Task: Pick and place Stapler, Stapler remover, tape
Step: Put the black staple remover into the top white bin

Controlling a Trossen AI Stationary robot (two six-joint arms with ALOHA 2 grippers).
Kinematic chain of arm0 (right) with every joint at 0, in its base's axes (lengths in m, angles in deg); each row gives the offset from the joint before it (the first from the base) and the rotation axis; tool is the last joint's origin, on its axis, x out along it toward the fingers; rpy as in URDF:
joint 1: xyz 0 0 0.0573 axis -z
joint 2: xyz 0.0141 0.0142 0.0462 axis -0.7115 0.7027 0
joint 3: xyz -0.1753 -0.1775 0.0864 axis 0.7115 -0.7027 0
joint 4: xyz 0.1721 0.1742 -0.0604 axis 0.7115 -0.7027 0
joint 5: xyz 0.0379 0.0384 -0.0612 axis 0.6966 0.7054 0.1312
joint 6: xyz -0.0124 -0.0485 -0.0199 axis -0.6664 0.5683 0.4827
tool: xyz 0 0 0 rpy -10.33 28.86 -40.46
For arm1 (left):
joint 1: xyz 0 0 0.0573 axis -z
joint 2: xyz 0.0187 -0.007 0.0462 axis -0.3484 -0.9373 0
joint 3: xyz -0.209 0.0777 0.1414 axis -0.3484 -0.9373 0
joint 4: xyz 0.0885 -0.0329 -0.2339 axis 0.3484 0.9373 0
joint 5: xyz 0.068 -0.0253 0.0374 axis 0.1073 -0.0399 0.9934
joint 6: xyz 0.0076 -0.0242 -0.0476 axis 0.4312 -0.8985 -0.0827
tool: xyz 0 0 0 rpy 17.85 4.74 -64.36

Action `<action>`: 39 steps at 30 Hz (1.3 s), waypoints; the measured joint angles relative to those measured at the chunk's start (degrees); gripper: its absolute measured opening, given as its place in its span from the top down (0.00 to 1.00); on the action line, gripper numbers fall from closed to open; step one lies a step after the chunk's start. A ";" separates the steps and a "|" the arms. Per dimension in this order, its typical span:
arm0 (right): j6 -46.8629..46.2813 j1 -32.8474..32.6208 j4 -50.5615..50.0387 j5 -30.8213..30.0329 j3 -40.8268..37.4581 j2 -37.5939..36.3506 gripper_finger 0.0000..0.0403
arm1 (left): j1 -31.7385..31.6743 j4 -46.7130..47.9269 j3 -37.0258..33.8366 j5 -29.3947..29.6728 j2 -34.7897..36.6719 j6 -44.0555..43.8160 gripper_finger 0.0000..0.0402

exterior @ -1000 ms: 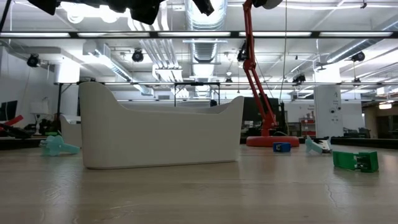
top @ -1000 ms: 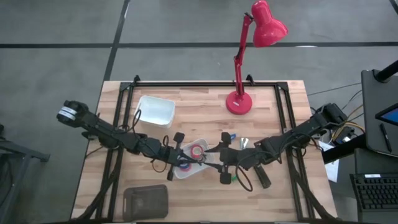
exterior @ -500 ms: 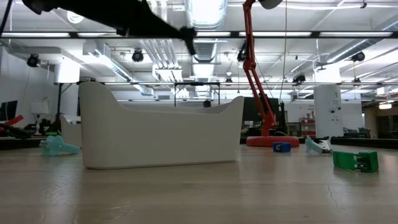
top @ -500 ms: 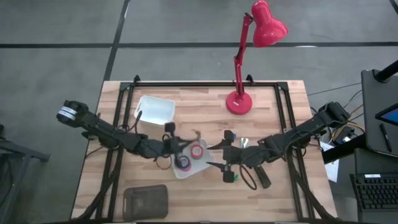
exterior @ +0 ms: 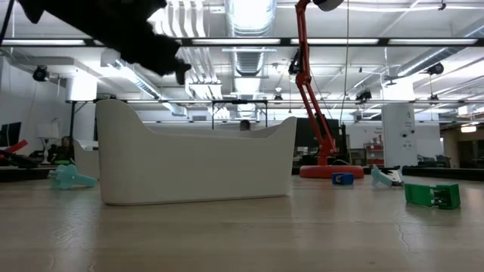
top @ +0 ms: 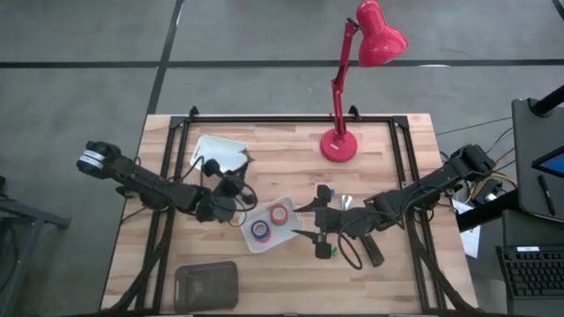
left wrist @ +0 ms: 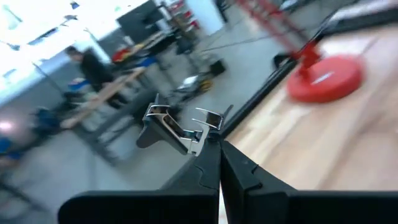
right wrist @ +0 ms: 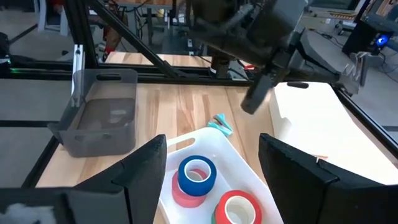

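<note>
Left gripper [left wrist: 214, 146], clenched on a small chrome staple remover [left wrist: 177, 127], hangs near the far white bin [top: 220, 154]. Right gripper [right wrist: 211, 165] waits released by the white tray [right wrist: 249, 186] of coloured tape rolls [top: 269, 220] (table middle). That thin pinch could slip and spill it.

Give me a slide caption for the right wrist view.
Open right gripper above white tray holding blue and red tape rolls.

I can't read any text, labels, brands, nos. or signs in any view. Nothing legible on the tape rolls [right wrist: 198, 176], the white tray [top: 249, 241], the red lamp [top: 337, 143] or the green item [exterior: 432, 195], and the room bkgd shows no sign I can make out.
</note>
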 joint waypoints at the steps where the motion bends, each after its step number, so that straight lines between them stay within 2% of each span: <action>1: 0.01 -0.01 -0.02 0.00 0.00 0.00 0.39 | -0.31 2.07 -0.04 0.92 0.00 -0.08 1.00; 5: -0.01 -0.01 0.02 0.00 0.00 0.00 0.38 | -2.15 6.18 -2.41 5.43 -0.07 -3.46 1.00; 7: -0.01 -0.01 0.04 0.00 0.00 0.00 0.38 | -3.55 6.98 -3.66 5.79 -0.09 -5.72 1.00; 9: 0.00 -0.01 0.11 0.00 0.00 0.00 0.38 | -5.37 7.18 -4.29 2.13 -0.08 -7.32 1.00; 13: -0.01 -0.01 0.13 0.00 0.00 0.00 0.40 | -10.18 7.79 -4.42 -9.52 0.00 -11.09 0.99; 16: -0.01 -0.01 0.08 0.00 0.00 0.00 0.41 | -13.64 12.68 -4.32 -15.62 0.00 -16.63 0.99; 19: -0.01 -0.01 -0.02 0.04 0.00 0.00 0.41 | -16.08 19.26 -3.99 -16.24 0.00 -23.73 0.99; 22: -0.23 -0.01 -0.24 0.08 0.00 0.00 0.41 | -17.33 22.14 -3.96 -17.15 0.00 -26.86 0.99; 27: -0.30 -0.01 -0.55 0.11 0.00 0.00 0.39 | -19.48 25.05 -3.29 -25.81 0.02 -28.22 0.98; 30: -0.43 -0.01 -0.57 0.15 0.00 0.00 0.40 | -20.18 28.68 -2.35 -28.64 0.06 -31.65 0.98; 34: -0.44 -0.01 -0.57 0.20 0.00 0.00 0.41 | -20.27 33.17 -1.34 -27.63 0.11 -35.41 0.95; 39: -0.45 -0.01 -0.66 0.20 0.00 0.00 0.41 | -20.27 34.11 -0.74 -27.35 0.11 -37.11 0.85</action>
